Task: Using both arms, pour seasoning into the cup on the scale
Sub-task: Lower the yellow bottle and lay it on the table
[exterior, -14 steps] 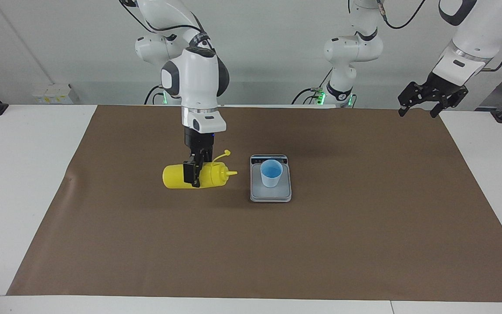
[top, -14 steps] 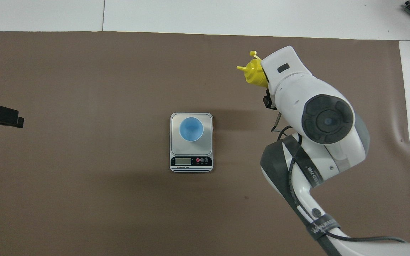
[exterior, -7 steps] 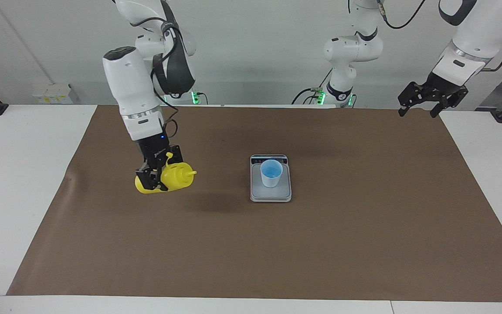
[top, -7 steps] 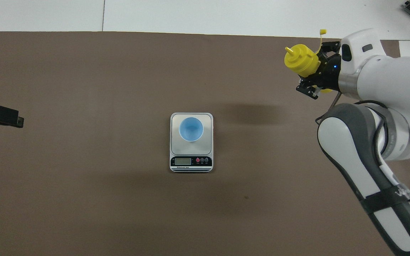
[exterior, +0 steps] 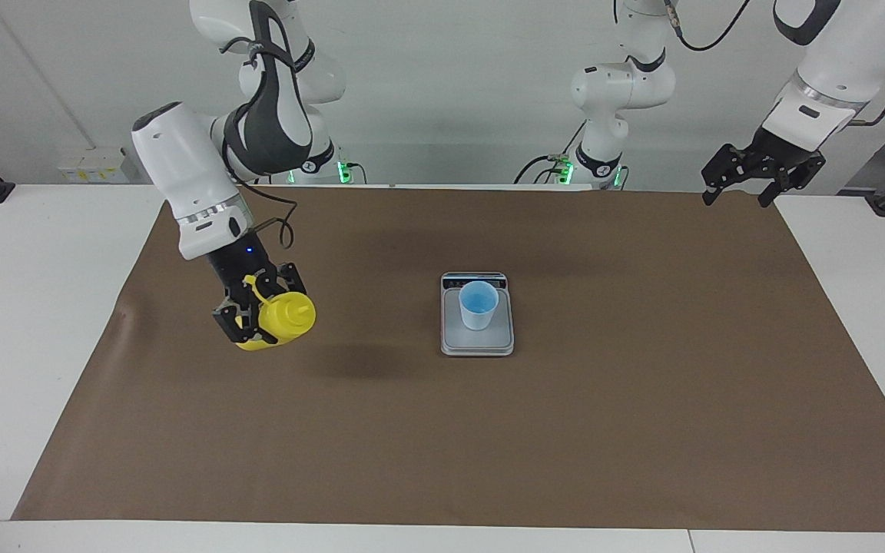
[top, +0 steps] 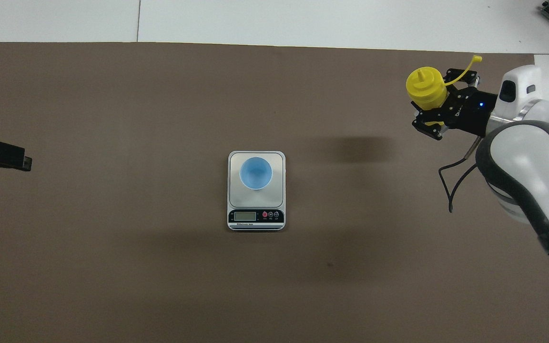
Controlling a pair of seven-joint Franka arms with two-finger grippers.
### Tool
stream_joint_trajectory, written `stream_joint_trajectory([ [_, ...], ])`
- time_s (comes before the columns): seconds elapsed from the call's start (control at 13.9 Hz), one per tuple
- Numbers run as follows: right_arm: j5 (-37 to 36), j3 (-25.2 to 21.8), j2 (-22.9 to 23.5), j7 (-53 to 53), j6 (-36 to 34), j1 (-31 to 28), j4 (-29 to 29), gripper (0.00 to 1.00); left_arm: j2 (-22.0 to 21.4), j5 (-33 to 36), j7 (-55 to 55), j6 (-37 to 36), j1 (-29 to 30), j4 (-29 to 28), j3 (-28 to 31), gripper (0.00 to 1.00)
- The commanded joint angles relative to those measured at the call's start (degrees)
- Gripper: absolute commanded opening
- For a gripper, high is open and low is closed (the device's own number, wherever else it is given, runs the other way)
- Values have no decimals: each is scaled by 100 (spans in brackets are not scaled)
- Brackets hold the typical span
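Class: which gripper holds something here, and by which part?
The right gripper grips the yellow seasoning bottle around its body; the left gripper holds nothing.

1. White table [exterior: 43, 322], covered across most of its top by a brown mat [exterior: 642, 430].
2. Silver-grey digital scale [exterior: 478, 343] lying flat on the mat near its middle, display strip toward the robots.

Before me, a white table [exterior: 43, 307] under a brown paper mat [exterior: 565, 430], plain white wall [exterior: 450, 92] at my back.
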Motion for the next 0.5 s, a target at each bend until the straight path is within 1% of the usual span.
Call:
stream_joint_trajectory([
  [0.0,1189,66,-180,-995,147,-200,-440,0,-109,82,20,-69,54,-76,-34,100],
  [0.22,2525,66,-162,-2024,147,-271,-739,0,-118,82,20,-69,54,-76,-34,100],
  [0.43,3826,66,-92,-3333,147,-271,-959,0,-118,82,20,-69,54,-76,-34,100],
])
